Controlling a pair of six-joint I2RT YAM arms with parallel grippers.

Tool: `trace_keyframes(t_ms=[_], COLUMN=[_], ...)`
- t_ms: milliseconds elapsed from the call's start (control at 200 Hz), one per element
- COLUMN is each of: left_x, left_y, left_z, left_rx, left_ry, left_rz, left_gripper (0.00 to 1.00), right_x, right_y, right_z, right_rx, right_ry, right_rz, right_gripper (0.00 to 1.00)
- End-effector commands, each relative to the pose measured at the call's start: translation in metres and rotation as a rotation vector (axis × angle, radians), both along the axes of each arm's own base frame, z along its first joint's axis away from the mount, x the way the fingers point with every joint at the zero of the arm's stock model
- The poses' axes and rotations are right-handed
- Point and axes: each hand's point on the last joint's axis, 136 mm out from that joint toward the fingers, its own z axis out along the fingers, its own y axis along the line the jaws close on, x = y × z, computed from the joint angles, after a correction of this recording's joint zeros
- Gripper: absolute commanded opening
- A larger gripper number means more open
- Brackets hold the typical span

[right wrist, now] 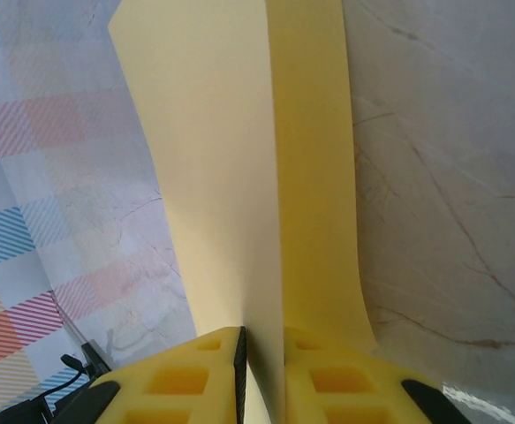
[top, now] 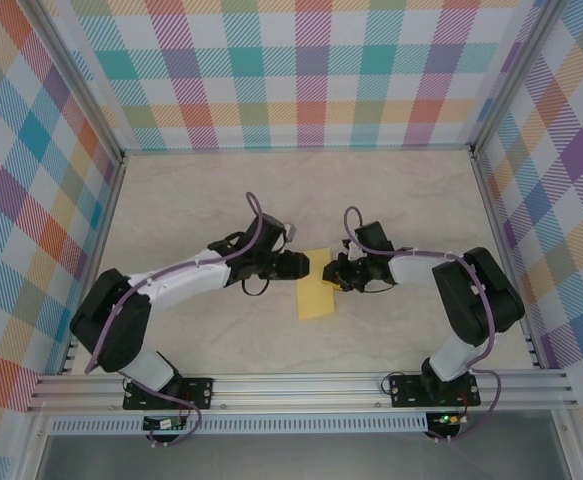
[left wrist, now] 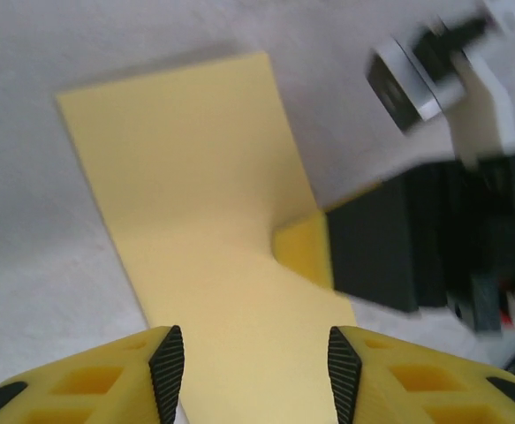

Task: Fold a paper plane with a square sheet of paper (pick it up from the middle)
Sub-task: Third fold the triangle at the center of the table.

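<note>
No text, labels, brands, numbers or signs readable anywhere, the square sheet of paper (left wrist: 195,194) plain and unprinted

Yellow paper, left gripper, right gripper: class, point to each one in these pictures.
yellow paper (top: 316,300), top view, its flat near half.
left gripper (left wrist: 255,367), left wrist view, gap between open fingertips.
right gripper (right wrist: 263,353), right wrist view, fingertips pinching the paper.

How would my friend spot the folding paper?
Find the pale marbled table inside the checked walls, then the gap between the two arms. The paper sits there, pinched by the right tool. It's thin and bright yellow; the arms are bulky, black and white.
</note>
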Motion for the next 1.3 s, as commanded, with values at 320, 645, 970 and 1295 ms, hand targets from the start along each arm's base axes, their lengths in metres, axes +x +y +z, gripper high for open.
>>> trace_keyframes(t_ms=[320,645,970,1295], left_x=[-0.086,-0.073,-0.069,-0.066], left_y=[-0.042,-0.059,-0.063,-0.057], left_z=[-0.022,-0.031,-0.037,-0.033], left_rx=[0.580,0.698,0.703,0.660], left_ry=[-0.526,-0.645,-0.639,-0.605], left_rz=[-0.302,-0.260,-0.258,-0.242], left_gripper=[0.65,0.64,0.31,0.00], right_x=[0.002,0.002,0.001,-0.001], right_y=[0.006,0.002,0.000,-0.001], right_z=[0.011,0.011,0.013,0.014], right_rx=[0.041,0.036,0.033,0.041], right_ry=[0.030,0.037,0.029,0.024], right_rz=[0.060,0.055,0.057,0.060], right_gripper=[0.19,0.20,0.23,0.22])
